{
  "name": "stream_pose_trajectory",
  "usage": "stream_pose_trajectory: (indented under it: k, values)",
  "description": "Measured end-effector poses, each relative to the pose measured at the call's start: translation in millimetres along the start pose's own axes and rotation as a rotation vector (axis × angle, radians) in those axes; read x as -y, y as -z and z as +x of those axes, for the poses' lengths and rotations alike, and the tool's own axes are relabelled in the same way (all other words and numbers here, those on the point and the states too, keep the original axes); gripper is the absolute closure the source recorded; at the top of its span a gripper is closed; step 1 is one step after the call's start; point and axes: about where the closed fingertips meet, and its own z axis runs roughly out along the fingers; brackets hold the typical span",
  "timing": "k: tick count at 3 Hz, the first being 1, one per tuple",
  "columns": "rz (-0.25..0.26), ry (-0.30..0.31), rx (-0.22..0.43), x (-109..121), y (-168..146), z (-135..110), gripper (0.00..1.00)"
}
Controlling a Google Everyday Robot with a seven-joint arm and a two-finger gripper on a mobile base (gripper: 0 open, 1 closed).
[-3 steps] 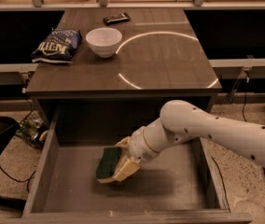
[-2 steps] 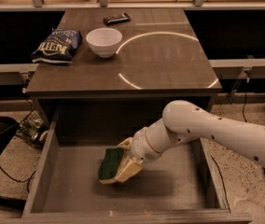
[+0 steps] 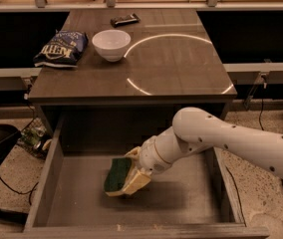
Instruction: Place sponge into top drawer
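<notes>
The top drawer (image 3: 76,203) is pulled open below the table, a wide grey wood-grain box with a flat bottom. The sponge (image 3: 117,174), pale yellow foam with a dark green scrub layer, is inside the drawer space, left of middle, tilted on edge just above or at the drawer floor. My gripper (image 3: 131,176) reaches down into the drawer from the right on a white arm and is opening at the sponge, its pale fingers (image 3: 137,182) against the sponge's right side.
On the tabletop (image 3: 171,68) stand a white bowl (image 3: 111,44), a blue chip bag (image 3: 62,48) at the left and a dark flat wrapped bar (image 3: 124,19) at the back. Cables and a dark object lie on the floor at the left.
</notes>
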Motion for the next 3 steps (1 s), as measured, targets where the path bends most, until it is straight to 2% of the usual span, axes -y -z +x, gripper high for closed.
stream_pose_trajectory:
  k: [1,3]
  values:
    - [-0.003,0.001,0.0,-0.8,-1.1,-0.3,0.04]
    - [-0.005,0.002,0.0,-1.3,-1.8,-0.5,0.0]
